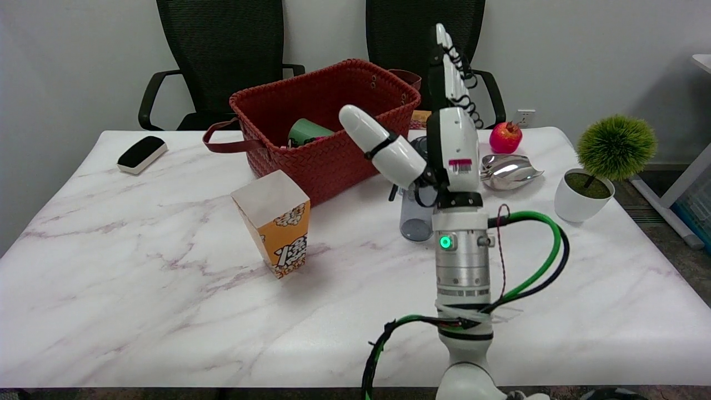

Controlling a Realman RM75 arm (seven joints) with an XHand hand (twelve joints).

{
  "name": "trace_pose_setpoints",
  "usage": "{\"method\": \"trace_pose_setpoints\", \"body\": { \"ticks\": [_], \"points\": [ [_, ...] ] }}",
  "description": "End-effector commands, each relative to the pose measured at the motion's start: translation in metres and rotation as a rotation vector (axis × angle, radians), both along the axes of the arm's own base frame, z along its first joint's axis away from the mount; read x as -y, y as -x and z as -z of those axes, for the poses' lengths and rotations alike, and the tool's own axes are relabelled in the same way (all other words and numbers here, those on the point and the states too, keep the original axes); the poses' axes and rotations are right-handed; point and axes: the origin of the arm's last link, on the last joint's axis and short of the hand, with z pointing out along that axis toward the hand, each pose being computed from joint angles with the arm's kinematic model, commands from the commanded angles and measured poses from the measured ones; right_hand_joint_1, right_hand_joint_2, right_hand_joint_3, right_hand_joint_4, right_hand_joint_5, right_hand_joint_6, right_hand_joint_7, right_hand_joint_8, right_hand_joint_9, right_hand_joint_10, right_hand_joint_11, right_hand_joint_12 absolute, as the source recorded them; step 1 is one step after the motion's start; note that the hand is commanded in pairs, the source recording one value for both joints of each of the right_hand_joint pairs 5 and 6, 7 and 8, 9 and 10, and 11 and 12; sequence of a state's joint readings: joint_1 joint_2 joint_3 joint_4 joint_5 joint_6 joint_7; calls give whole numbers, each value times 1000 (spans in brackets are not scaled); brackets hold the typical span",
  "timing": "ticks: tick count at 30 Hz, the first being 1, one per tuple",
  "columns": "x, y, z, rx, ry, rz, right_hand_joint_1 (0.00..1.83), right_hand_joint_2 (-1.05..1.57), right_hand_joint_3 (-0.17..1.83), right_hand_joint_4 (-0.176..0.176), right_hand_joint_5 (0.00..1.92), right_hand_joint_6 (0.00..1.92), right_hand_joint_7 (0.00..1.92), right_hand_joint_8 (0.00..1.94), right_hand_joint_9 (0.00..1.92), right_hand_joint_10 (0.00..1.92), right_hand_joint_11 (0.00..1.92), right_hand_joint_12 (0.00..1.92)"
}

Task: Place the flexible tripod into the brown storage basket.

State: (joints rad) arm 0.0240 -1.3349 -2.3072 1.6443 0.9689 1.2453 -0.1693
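Right hand (452, 128) upright above the table's (139, 289) centre-right, seen edge-on; fingers (444, 61) straight, pointing up and released, thumb splayed out to the picture's left; nothing grasped.

Brown storage basket (328, 161), of reddish-brown weave with strap handles, at the far middle of the table, just left of the hand in the picture. Inside it, against the near wall, a green cylindrical object (308, 132) lying on its side, with something small and dark beside it, too hidden to identify.

Flexible tripod: position not determinable; not in the hand, and possibly hidden in the basket or behind the hand.

Translucent grey bottle (415, 225) standing directly behind the wrist, partly covered by it.

Popcorn box (275, 228), orange and white, tilted, in front of the basket, near it but apart.

Black-and-white eraser block (141, 154) at the far left edge.

Red pomegranate (505, 137) and shiny silver dish (508, 171) right of the hand, close to each other.

Small green plant in a white pot (600, 166) at the right edge.

Two black office chairs (216, 50) behind the table, against a white wall.
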Motion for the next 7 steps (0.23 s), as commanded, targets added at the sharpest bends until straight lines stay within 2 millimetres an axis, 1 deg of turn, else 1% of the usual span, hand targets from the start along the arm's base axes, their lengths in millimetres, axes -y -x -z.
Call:
{"method": "trace_pose_setpoints", "body": {
  "ticks": [1,7],
  "points": [
    [-30,31,2,79,-24,-11,421,854,-175,0,0,0,0,0,0,0,0,0],
    [-29,31,0,80,-17,-10,424,867,-175,0,0,0,0,0,0,0,0,0]
  ]
}}
